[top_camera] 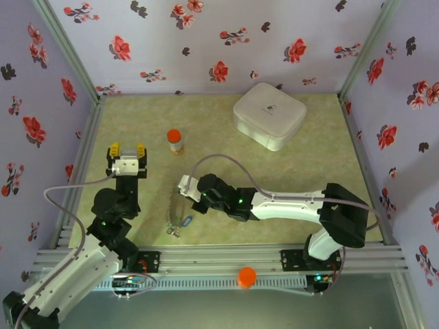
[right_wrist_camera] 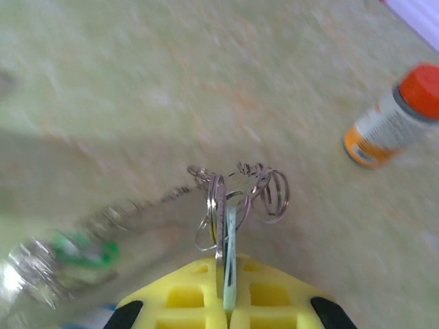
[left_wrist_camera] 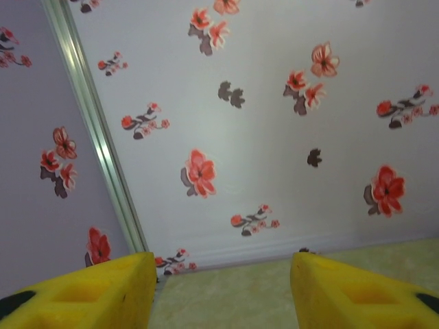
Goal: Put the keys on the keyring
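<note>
1. Top external view first, and the green mottled table [top_camera: 309, 192] takes up the floor of the flowered enclosure.
2. At the back of it, right of centre, sits a white rounded case [top_camera: 269, 115], well apart from everything else.
3. Over to the left gripper [top_camera: 128, 149], poised left of centre. The left wrist view shows its yellow fingers [left_wrist_camera: 89, 295] standing apart with nothing between them, about half spread, and the wall beyond.
4. Now the right gripper [top_camera: 184, 184], reaching in across the middle of the table. From its own camera the jaws are pressed together [right_wrist_camera: 226, 274] on a pale flat key [right_wrist_camera: 230, 240], edge-on, with a metal ring clamped beside it.
5. An orange-capped bottle [top_camera: 175, 141] stands upright between the two grippers and farther back. In the right wrist view it is off to the upper right [right_wrist_camera: 391, 123], clear of the rings.
6. Here is the keyring [top_camera: 173, 209], a limp grey chain. It trails from the right fingertips toward the near edge. Up close it runs left from the clamped ring [right_wrist_camera: 158, 199], though that picture is blurred.
7. At its far end lie the keys [top_camera: 180, 223] in a small bunch, one blue head showing. A green tag [right_wrist_camera: 86, 250] sits among them in the right wrist view.
8. Several small split rings [right_wrist_camera: 271, 192] cluster just above the fingertips.
9. Last, an orange cap [top_camera: 247, 276] rests on the front rail.
</note>
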`<state>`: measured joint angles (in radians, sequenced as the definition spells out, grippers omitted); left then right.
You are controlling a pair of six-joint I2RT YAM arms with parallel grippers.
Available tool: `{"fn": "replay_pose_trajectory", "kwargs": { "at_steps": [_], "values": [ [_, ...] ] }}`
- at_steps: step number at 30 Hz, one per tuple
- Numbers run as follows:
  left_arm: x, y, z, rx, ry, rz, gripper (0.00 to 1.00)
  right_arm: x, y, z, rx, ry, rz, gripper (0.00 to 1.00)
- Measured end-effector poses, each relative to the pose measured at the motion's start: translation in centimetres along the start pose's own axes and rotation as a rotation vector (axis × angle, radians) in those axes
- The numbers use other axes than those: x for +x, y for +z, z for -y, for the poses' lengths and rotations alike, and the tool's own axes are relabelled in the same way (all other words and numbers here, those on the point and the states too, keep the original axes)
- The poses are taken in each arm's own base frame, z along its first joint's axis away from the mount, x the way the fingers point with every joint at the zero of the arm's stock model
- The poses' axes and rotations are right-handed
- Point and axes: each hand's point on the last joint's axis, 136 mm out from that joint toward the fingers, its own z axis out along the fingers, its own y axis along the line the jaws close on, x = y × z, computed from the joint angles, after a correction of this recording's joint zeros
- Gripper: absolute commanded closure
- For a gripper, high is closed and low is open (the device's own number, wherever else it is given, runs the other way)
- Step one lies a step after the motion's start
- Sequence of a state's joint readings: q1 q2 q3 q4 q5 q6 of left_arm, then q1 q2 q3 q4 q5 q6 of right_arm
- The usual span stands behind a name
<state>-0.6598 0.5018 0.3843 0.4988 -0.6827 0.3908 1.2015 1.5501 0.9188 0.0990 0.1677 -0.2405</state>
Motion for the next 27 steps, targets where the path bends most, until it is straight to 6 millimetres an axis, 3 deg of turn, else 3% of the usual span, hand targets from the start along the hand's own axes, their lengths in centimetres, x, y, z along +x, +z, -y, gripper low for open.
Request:
{"fn": "replay_pose_trajectory", "kwargs": {
  "at_steps": [7, 19, 27],
  "values": [
    [3.0, 0.7, 1.3, 0.02, 0.064, -0.104, 0.37, 8.2, -1.9, 1.7, 0.059, -0.23, -0.322, 1.0],
    [6.8, 0.9, 0.6, -0.026, 0.083, -0.195, 0.35, 16.3, -4.8, 4.5, 0.127, -0.404, -0.666, 1.0],
    [9.9, 1.5, -0.6, -0.076, 0.063, -0.273, 0.31, 18.5, -5.7, 5.5, 0.124, -0.416, -0.765, 0.67]
  ]
}}
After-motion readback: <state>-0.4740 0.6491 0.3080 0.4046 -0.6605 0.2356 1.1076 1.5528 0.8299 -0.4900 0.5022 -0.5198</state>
